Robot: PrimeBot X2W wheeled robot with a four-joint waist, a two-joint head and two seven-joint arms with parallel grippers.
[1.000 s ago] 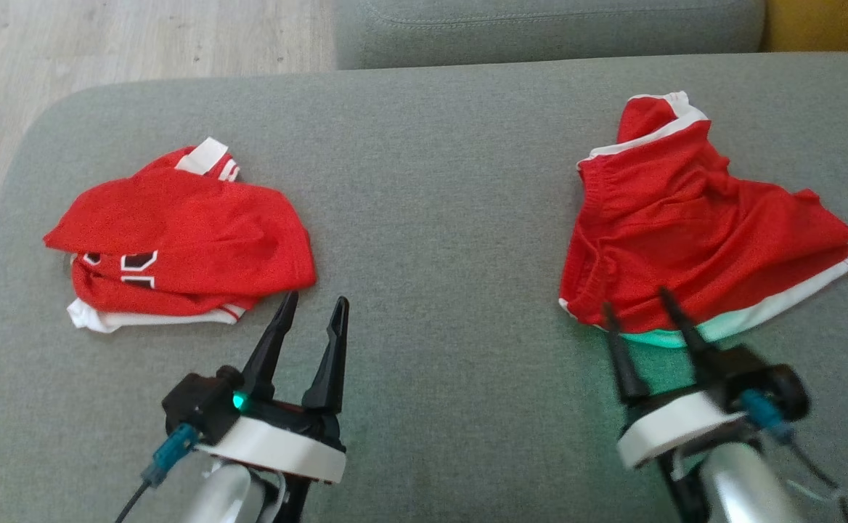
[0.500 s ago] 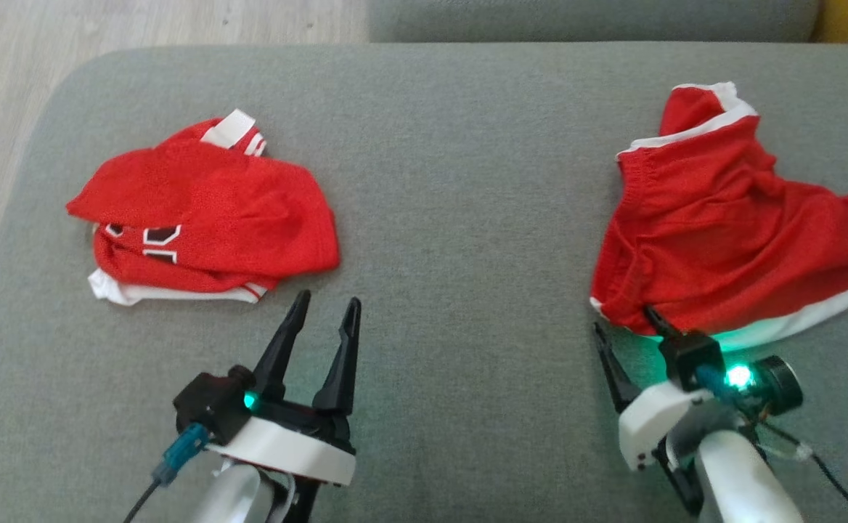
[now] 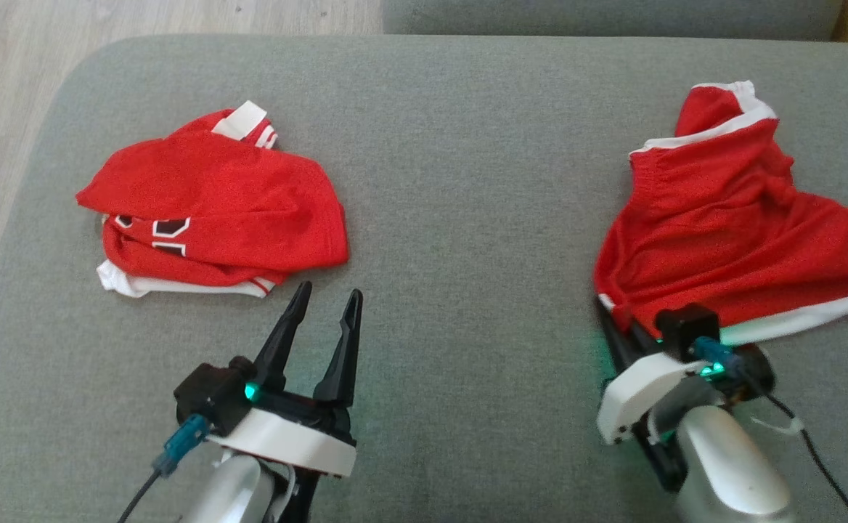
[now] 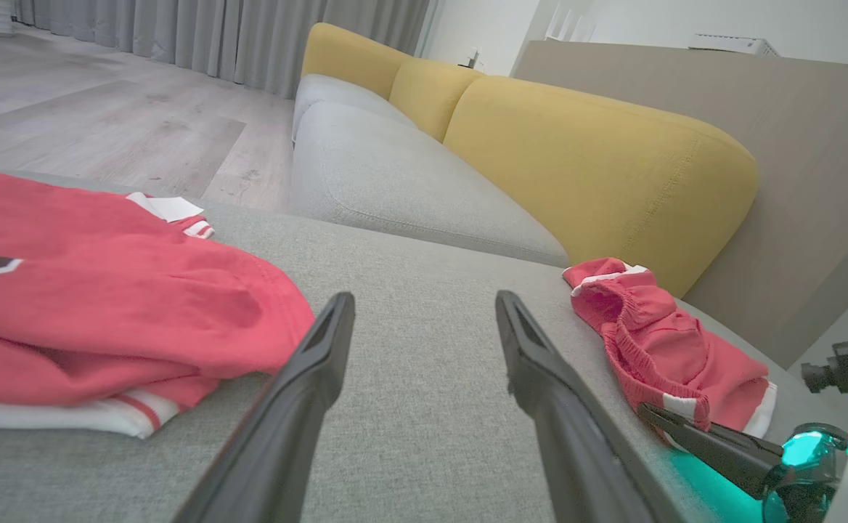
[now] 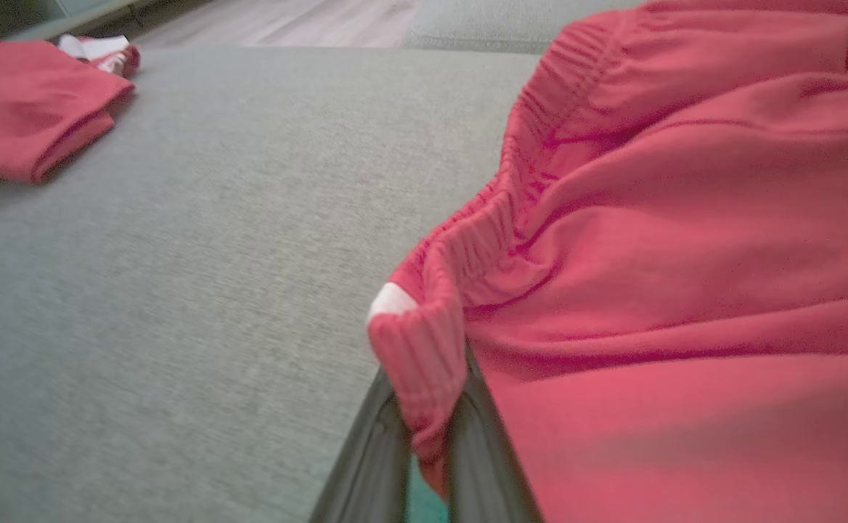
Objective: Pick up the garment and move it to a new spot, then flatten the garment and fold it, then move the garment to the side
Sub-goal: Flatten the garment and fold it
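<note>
Crumpled red shorts (image 3: 722, 225) with white trim lie at the right of the grey cushion (image 3: 467, 218). My right gripper (image 3: 616, 319) is at their near left corner, shut on the elastic waistband (image 5: 424, 349), which bunches up between the two fingers in the right wrist view. The shorts (image 4: 656, 341) also show in the left wrist view, with the right gripper (image 4: 707, 443) at their near edge. My left gripper (image 3: 326, 294) stands open and holds nothing, just short of the folded red jersey (image 3: 213, 211).
The folded jersey (image 4: 104, 305) with white trim and dark lettering occupies the cushion's left part. Wood floor (image 3: 3, 73) lies past the cushion's left edge. A second grey seat (image 4: 395, 181) and yellow backrests (image 4: 598, 167) stand beyond.
My right gripper has gone down and left to the shorts' near left corner and shut on the waistband. The head camera has shifted. The left gripper has stayed open in place.
</note>
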